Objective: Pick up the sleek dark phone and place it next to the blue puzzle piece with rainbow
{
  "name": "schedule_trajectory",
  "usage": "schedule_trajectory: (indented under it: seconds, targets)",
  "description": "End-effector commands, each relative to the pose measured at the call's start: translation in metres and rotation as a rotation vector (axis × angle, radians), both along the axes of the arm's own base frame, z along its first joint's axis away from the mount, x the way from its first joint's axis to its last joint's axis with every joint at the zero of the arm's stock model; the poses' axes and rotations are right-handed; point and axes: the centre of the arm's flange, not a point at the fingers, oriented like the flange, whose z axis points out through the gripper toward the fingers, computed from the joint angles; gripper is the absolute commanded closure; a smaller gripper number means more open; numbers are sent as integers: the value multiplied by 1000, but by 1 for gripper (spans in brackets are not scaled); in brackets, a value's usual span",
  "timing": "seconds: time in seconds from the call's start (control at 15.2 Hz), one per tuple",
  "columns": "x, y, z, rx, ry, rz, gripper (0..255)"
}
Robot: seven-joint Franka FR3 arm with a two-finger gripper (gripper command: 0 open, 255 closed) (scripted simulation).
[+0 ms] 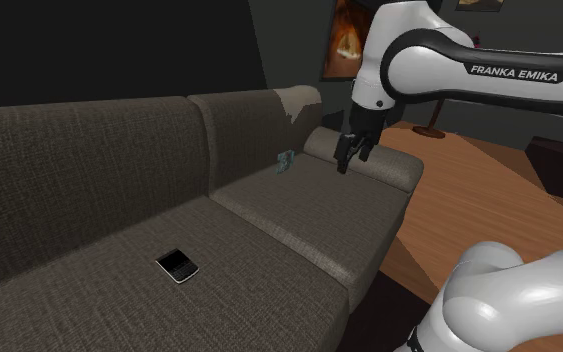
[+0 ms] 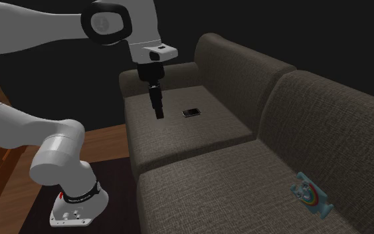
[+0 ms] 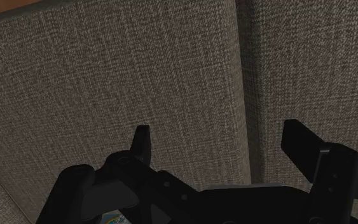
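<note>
1. Shoulder view: a grey-brown woven sofa (image 1: pixel 89 150) is stretched across the frame, with a wooden floor (image 1: pixel 469 190) beside it at this view's right.
2. A phone (image 1: pixel 177 266), dark with a pale rim, is laid flat on the seat cushion towards this view's lower left.
3. A small blue puzzle piece (image 1: pixel 285 160) is set against the backrest on the next cushion, well apart from the phone.
4. A white arm (image 1: pixel 419 50) is stretched in from the upper right. Its black claw (image 1: pixel 353 155) is hung pointing down above the sofa, and nothing is touched by it.
5. In the second exterior view, the claw (image 2: pixel 157 110) is seen raised over the far cushion. The phone (image 2: pixel 191 112) is laid flat on that cushion, to the claw's right in this view, and is not touched.
6. In that view the puzzle piece (image 2: pixel 311 194), blue with a rainbow stripe, is found on the near cushion by the backrest, at the lower right.
7. In the wrist view, the claw (image 3: pixel 222 137) is seen with its fingers (image 3: pixel 142 143) held apart and nothing gripped between them. Beyond them, sofa weave and a seam between two cushions are shown.
</note>
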Motion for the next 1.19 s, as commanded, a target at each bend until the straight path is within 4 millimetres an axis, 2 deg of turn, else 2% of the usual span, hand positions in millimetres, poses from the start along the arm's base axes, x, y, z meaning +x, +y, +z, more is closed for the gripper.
schedule_trajectory:
  seconds: [0.0, 1.12]
  targets:
    - [0, 0, 0, 0, 0, 0, 0]
    - [106, 156, -109, 73, 34, -16, 0]
